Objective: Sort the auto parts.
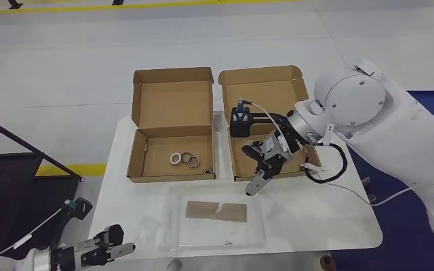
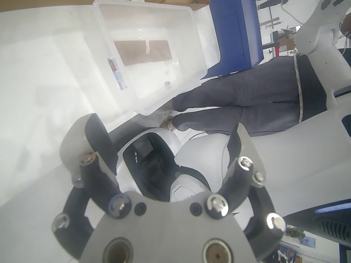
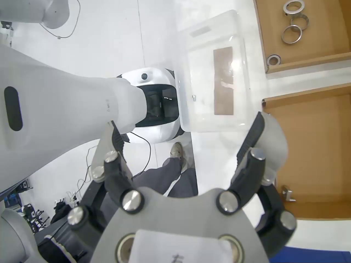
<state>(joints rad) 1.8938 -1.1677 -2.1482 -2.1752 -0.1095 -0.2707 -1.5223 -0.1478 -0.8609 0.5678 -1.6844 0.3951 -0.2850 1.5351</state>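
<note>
Several metal rings lie in the left cardboard box. A small bolt rests in the clear plastic tray at the table's front, beside a brown card strip. My right gripper hangs open and empty over the front edge of the right box, which holds a small metal part. My left gripper is open and empty off the table's front left corner.
Both boxes stand side by side at the back of the white table, their lids folded up behind them. The tray sits just in front of them. Bare tabletop lies to the right of the tray.
</note>
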